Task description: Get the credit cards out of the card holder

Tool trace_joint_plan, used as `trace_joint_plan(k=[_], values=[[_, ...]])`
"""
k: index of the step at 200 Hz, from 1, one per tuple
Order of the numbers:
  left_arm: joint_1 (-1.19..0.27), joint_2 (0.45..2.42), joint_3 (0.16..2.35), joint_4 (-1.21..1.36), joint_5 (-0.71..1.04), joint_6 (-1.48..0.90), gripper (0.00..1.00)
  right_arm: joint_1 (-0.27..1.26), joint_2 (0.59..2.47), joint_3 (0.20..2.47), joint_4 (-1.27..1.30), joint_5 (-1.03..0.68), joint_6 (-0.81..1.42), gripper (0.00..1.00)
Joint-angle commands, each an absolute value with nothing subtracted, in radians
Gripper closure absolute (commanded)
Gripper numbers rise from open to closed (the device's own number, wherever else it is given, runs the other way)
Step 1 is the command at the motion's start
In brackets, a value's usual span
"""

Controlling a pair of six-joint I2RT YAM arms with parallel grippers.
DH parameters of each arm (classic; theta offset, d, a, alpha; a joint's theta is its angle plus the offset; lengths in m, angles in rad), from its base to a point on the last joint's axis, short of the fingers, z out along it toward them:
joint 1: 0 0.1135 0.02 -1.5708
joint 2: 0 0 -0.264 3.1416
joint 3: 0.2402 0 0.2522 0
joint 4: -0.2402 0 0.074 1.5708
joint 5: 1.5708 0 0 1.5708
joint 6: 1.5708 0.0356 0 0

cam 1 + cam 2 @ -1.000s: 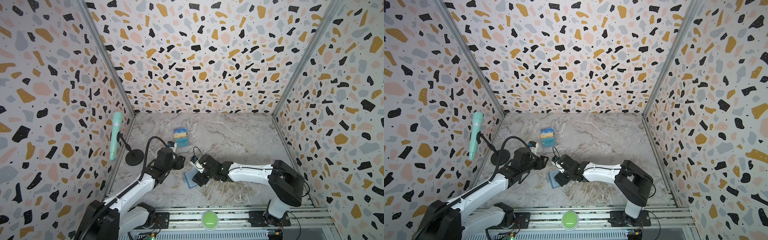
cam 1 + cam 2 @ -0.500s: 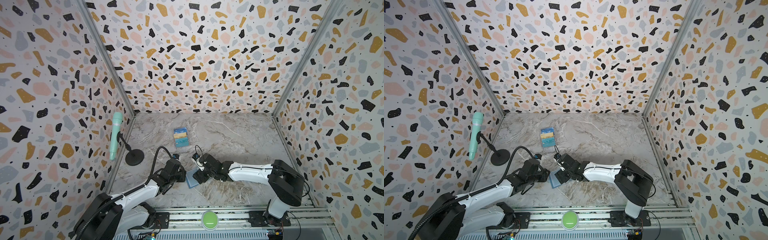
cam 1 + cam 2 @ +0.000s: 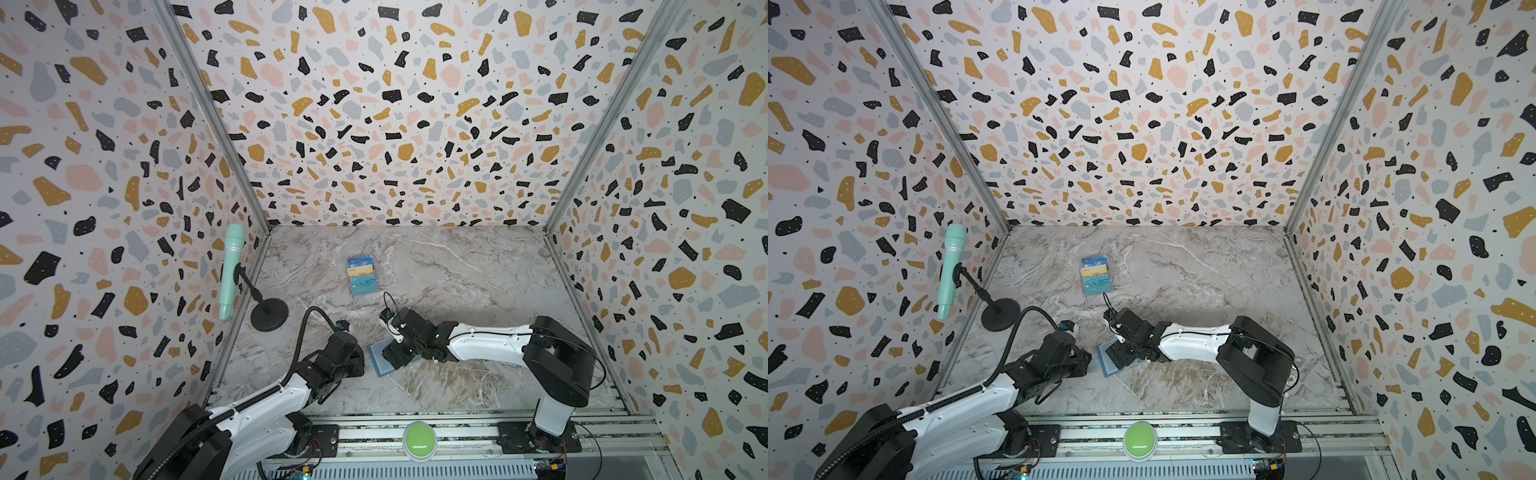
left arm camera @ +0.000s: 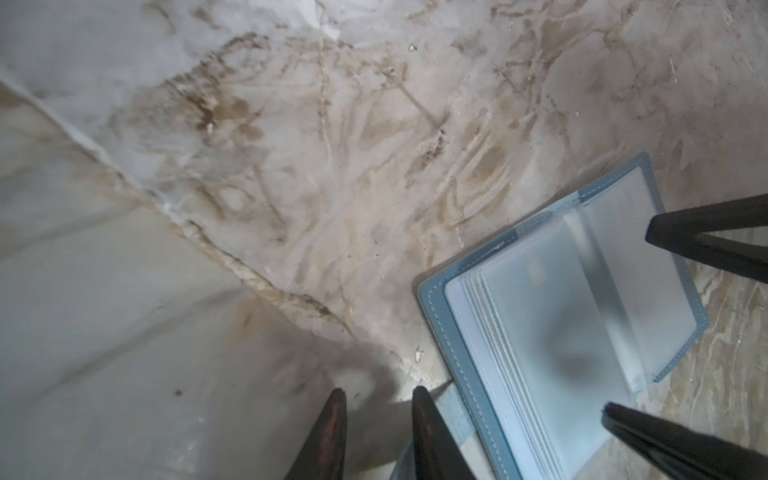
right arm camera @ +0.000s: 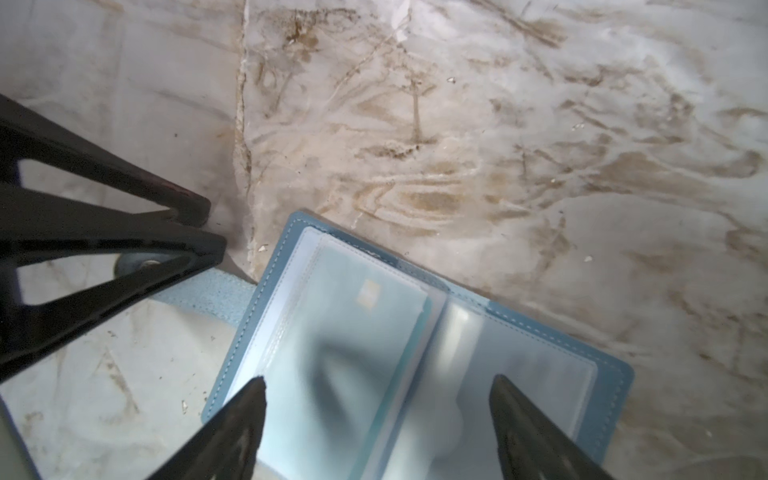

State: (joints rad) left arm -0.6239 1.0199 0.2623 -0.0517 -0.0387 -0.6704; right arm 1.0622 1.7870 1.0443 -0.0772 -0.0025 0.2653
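Near the front middle of the marble table (image 3: 457, 282): I saw the card holder (image 3: 379, 362) lying open and flat, between the two grippers.
Card holder, look: a slate-blue cover with pale stitching along its edge, and inside a stack of frosted sleeves (image 4: 519, 316), layered like the pages of a book.
Snap tab (image 5: 199, 295): it stuck out from one long side of the cover and lay flat on the table, with a round metal snap near its end.
Sleeved card (image 5: 353, 332): one, teal at its edge, behind the top sleeve, with a small golden chip. Its print was too blurred for me to read.
Clear rack (image 3: 378, 282): further back on the table, well apart from the holder. It carried three cards: the blue card (image 3: 362, 262) at the back, the golden-yellow card (image 3: 360, 272) in the middle and the teal card (image 3: 365, 285) at the front.
Writing: "VIP" in pale letters on the blue card. The teal card had large pale letters that I could not read with certainty.
Left gripper (image 3: 360, 367): low at the tab side of the holder, its jaws only a narrow gap apart and nothing between them that I could see.
Right gripper (image 5: 376, 386): over the open holder, jaws spread wide, one fingertip above each page. It clasped nothing, and I could not tell if it pressed down.
Count: one card holder, four cards visible, two grippers, one mint microphone (image 3: 231, 274) on a black stand, one green button (image 3: 419, 439).
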Motion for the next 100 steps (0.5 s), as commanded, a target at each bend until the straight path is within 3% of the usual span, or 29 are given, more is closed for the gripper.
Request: trace_joint_plan(k=[1, 100], values=[[-0.627, 1.046, 0.250, -0.042, -0.021, -0.673, 0.71, 1.079, 1.799, 1.087, -0.116, 0.012, 0.264, 0.15], [-0.627, 1.055, 0.228, -0.021, -0.006, -0.660, 0.71, 1.091, 1.866, 1.135, -0.237, 0.133, 0.255, 0.26]])
